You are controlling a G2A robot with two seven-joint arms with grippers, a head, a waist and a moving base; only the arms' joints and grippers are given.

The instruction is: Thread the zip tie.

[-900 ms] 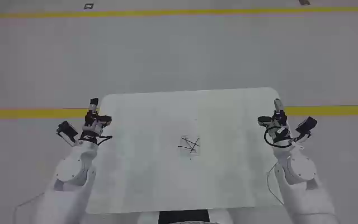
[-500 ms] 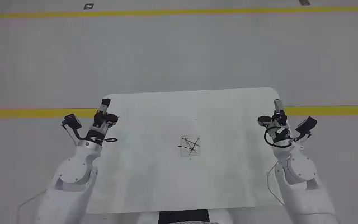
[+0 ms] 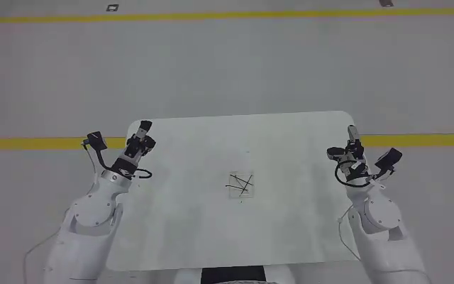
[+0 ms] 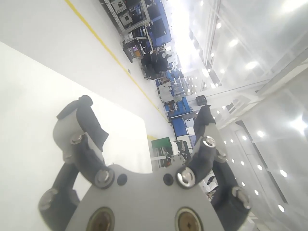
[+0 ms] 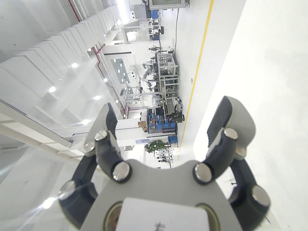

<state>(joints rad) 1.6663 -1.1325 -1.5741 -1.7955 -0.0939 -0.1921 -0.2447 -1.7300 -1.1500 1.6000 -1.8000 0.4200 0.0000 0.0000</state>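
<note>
While light, springy zip ties (image 3: 241, 184), probably best pinched near one end, are lying at the centre of the table (image 3: 305, 220), the left gripper (image 4: 144, 104) and right gripper (image 5: 166, 106) are hovering open.

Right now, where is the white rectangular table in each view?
Top view: white rectangular table fills the picture's centre.
Left wrist view: table partly behind the left gripper.
Right wrist view: table partly behind the right gripper.
Shared landmark: yellow floor line beyond it.
</note>
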